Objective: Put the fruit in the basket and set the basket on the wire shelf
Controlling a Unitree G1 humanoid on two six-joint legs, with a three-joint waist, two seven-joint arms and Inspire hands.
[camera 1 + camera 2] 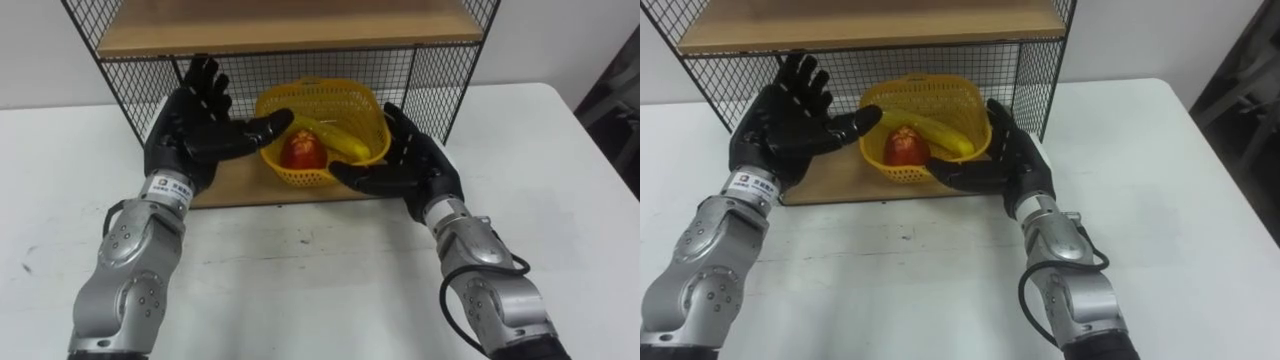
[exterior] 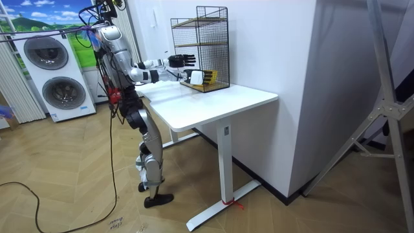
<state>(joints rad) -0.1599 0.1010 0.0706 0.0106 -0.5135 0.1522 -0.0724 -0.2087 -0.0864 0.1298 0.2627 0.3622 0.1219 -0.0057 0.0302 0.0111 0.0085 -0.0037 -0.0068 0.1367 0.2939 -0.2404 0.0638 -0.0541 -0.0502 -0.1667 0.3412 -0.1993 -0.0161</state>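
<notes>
A yellow mesh basket (image 1: 340,101) stands on the lower wooden board of the wire shelf (image 1: 250,180), holding a red apple (image 1: 301,150) and a yellow banana (image 1: 338,139). My left hand (image 1: 195,125) is open just left of the basket, fingers spread upward, its thumb reaching to the basket's rim. To the basket's right my right hand (image 1: 405,165) is also open, its thumb lying under the front rim. In the room view I stand at the white table's long side with both arms stretched toward the shelf (image 2: 202,48).
The wire shelf has an upper wooden board (image 1: 290,28) over the basket and mesh walls at the back and sides (image 1: 440,85). The white table (image 1: 300,270) spreads in front and to both sides. Washing machines (image 2: 48,77) stand behind me.
</notes>
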